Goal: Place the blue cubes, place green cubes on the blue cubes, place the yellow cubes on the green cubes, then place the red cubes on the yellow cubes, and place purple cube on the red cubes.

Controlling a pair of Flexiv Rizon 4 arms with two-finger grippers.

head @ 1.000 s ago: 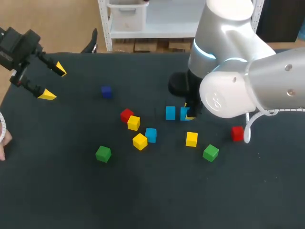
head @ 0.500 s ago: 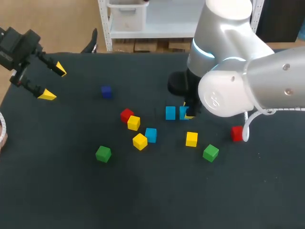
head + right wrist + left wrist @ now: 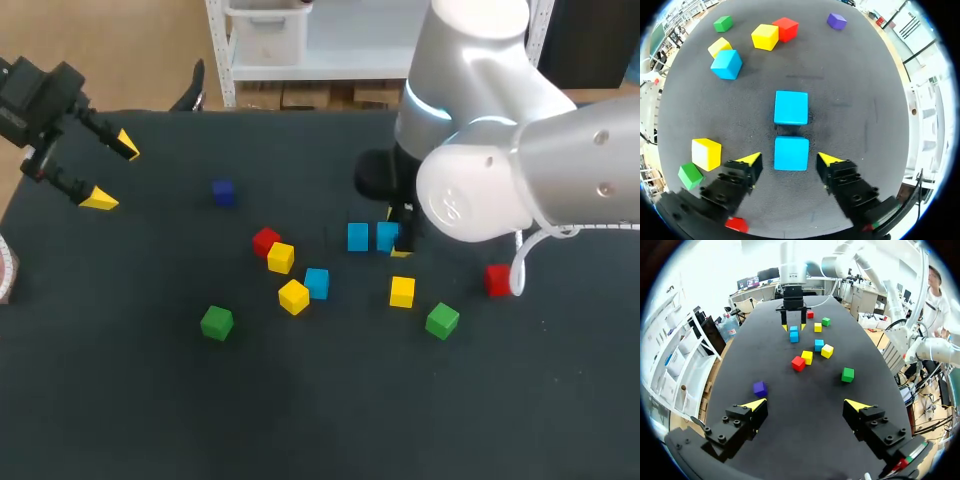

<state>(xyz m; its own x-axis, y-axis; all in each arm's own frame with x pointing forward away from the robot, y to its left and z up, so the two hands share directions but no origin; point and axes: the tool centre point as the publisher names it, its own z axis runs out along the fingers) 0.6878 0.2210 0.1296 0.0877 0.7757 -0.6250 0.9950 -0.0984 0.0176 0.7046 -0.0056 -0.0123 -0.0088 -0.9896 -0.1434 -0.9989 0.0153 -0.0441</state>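
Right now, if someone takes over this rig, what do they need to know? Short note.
Left gripper: open, empty, off to the left, away from the cubes.
Right gripper: open, one finger each side of a blue cube, gaps showing, no grip.
Things: second blue cube just left of that one, a small gap between; third blue cube, green cubes, yellow cubes, red cubes and purple cube lie scattered.
Done: nothing stacked.
Left: every layer, blue up to purple.
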